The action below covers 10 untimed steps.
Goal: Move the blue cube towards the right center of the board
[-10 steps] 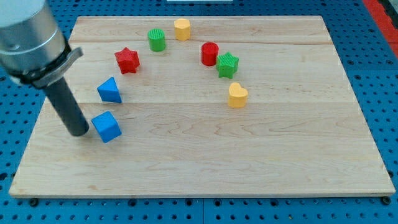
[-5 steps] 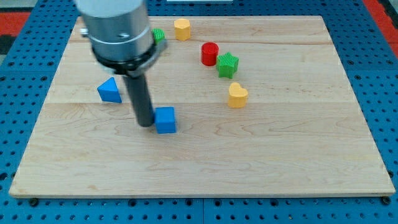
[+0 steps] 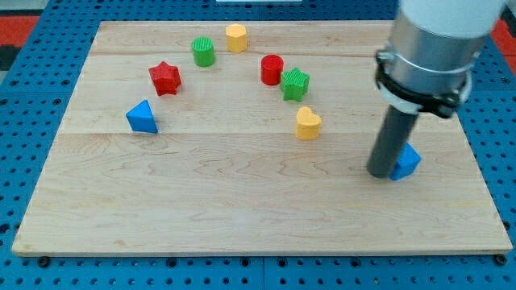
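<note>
Blue cube (image 3: 406,160) near board's (image 3: 242,209) right edge, mid-height; my tip (image 3: 380,173) touching its left face; no pincer fitted.

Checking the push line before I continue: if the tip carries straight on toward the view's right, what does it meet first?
My tip sits against the left side of the blue cube, so it meets that first. Beyond the cube, only bare board shows up to the right edge.

On the wooden board (image 3: 242,201): blue triangular block (image 3: 142,118), red star (image 3: 164,77), green cylinder (image 3: 203,51), yellow heart (image 3: 307,123).
</note>
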### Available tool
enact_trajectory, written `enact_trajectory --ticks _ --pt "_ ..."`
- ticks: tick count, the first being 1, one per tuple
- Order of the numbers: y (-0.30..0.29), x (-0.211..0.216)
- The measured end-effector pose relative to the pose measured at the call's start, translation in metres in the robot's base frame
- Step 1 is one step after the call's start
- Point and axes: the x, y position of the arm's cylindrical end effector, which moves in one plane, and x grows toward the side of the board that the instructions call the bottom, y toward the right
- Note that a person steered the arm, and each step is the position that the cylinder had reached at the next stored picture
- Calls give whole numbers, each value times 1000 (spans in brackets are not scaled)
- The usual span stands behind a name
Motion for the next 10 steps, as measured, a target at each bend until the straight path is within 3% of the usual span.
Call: enact_trajectory --ticks 1,2,4,5,6,7,10 --pt "9 26" --pt "21 16" --pt "-15 -8" --pt "14 -8" --pt "28 27" --pt "59 21" --pt "6 -29"
